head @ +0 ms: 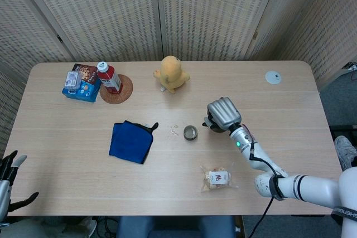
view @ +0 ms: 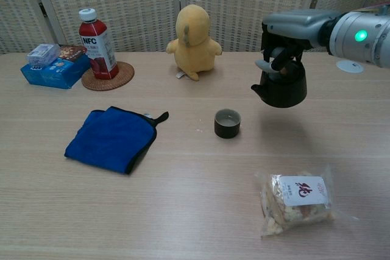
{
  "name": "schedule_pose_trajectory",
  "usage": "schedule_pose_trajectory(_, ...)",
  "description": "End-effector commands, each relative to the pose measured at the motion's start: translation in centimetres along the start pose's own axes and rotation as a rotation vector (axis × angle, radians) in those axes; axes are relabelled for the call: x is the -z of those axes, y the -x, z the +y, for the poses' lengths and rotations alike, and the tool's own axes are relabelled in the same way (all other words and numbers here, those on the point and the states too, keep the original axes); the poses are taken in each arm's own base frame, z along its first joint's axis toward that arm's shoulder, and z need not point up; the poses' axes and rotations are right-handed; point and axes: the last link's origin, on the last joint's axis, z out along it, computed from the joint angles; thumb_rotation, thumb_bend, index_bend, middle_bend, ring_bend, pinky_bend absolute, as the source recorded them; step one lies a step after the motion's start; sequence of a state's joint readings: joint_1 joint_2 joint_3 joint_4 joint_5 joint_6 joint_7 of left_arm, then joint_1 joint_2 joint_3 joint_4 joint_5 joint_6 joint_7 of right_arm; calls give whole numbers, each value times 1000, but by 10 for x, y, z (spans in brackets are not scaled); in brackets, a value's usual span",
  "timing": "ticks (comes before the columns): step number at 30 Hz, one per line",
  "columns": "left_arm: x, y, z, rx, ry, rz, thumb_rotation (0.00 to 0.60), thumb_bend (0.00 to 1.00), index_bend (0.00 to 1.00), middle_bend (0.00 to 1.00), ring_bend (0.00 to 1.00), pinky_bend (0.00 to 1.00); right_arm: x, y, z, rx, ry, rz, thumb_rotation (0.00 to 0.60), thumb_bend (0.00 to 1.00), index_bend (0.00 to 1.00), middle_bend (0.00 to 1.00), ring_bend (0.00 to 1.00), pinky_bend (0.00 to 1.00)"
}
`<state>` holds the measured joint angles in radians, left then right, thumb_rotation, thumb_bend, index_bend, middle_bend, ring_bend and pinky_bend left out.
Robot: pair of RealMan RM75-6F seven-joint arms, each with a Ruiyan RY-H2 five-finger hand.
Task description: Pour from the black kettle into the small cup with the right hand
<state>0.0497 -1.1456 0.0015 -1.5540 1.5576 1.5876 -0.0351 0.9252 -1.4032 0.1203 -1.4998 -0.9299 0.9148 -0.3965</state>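
Note:
My right hand point(view: 297, 28) point(head: 224, 113) holds the black kettle point(view: 282, 87) by its top, upright and lifted off the table, spout toward the left. In the head view only a sliver of the black kettle point(head: 209, 123) shows under the hand. The small dark cup point(view: 227, 123) point(head: 191, 132) stands alone on the table, left of the kettle and apart from it. My left hand point(head: 8, 174) shows at the head view's lower left edge, off the table, fingers spread and holding nothing.
A snack bag point(view: 297, 199) lies near the front right. A blue cloth point(view: 112, 137) lies left of the cup. At the back stand a yellow plush duck point(view: 191, 42), a red bottle point(view: 97, 44) on a woven coaster, and a blue box point(view: 52, 69). A white disc point(head: 273, 77) sits far right.

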Motion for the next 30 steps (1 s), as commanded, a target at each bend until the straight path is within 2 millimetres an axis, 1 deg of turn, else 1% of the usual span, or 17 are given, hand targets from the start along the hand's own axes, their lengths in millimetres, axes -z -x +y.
schedule_pose_trajectory(1, -2, 1, 3, -1, 10, -2, 600, 98, 109, 0, 25, 0, 8, 5, 18, -27, 30, -2, 475, 474, 1000, 1000, 971, 492)
schedule_pose_trajectory(4, -4, 2, 6, 0, 19, 1, 600, 98, 109, 0, 25, 0, 15, 13, 33, -59, 49, -5, 474, 473, 1000, 1000, 971, 492)
schedule_pose_trajectory(8, -5, 3, 7, -2, 22, -6, 600, 98, 109, 0, 26, 0, 24, 28, 49, -52, 64, -3, 474, 473, 1000, 1000, 971, 492)
schedule_pose_trajectory(12, -7, 3, 10, -4, 29, -7, 600, 98, 109, 0, 26, 0, 28, 38, 59, -70, 71, 4, 475, 467, 1000, 1000, 971, 492)
schedule_pose_trajectory(20, -8, 4, 13, -9, 31, -12, 600, 98, 109, 0, 26, 0, 26, 57, 70, -92, 78, 12, 474, 446, 1000, 1000, 970, 492)
schedule_pose_trajectory(24, -9, 4, 15, -11, 33, -11, 600, 98, 109, 0, 26, 0, 24, 65, 72, -105, 81, 12, 474, 415, 1000, 1000, 967, 492)
schedule_pose_trajectory(28, -9, 4, 16, -14, 35, -11, 600, 98, 109, 0, 26, 0, 21, 71, 72, -119, 78, 16, 473, 348, 1000, 1000, 964, 492)
schedule_pose_trajectory(30, -9, 4, 16, -14, 34, -12, 600, 98, 109, 0, 26, 0, 20, 72, 73, -121, 77, 16, 474, 333, 1000, 1000, 963, 492)
